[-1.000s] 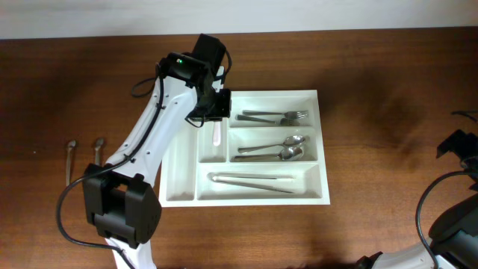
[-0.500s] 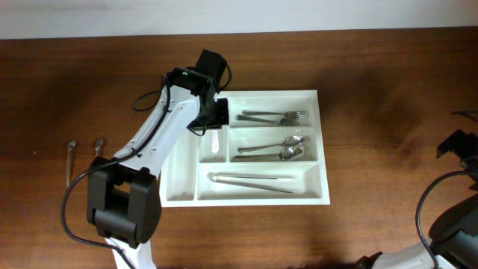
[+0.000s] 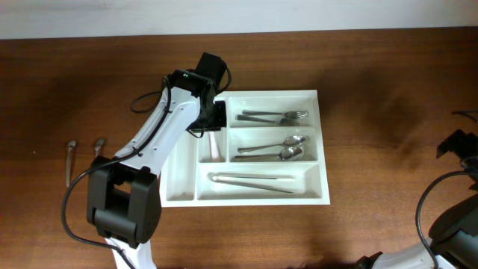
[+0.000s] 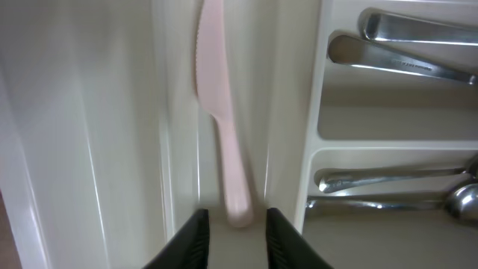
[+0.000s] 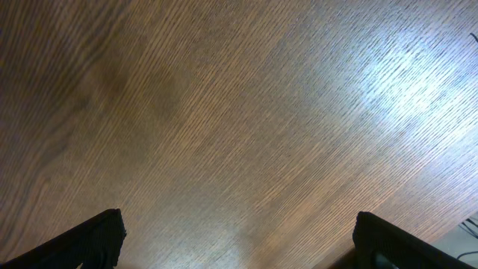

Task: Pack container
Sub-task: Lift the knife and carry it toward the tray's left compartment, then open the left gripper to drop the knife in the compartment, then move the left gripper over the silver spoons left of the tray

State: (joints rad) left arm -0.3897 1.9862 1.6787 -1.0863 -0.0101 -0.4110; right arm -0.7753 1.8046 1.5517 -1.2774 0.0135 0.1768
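Over on the far left, two loose spoons [image 3: 71, 149] are lying on the bench [image 3: 373, 67], well apart from everything else. Moving right, the left gripper [image 3: 208, 123] is hovering over the far end of the container [image 3: 323, 179], which is sitting in the middle of the bench. In the wrist view that gripper [image 4: 235, 243] is hanging released, its jaws only a little way open and not pinching anything. The handle end of a pale pink plastic knife [image 4: 220, 127] is lying just beyond the fingertips [image 4: 193, 237], flat in the right-hand narrow compartment. Whether a fingertip is brushing it, I can't tell.

Further right, forks [image 3: 276, 116] are lying in the far wide compartment, bigger spoons [image 3: 275, 149] in the middle one, and some long metal pieces [image 3: 252, 181] in the near one.

The right gripper [image 5: 239, 220] is hanging way off to the right with its jaws spread wide, holding nothing, looking down at bare wood.
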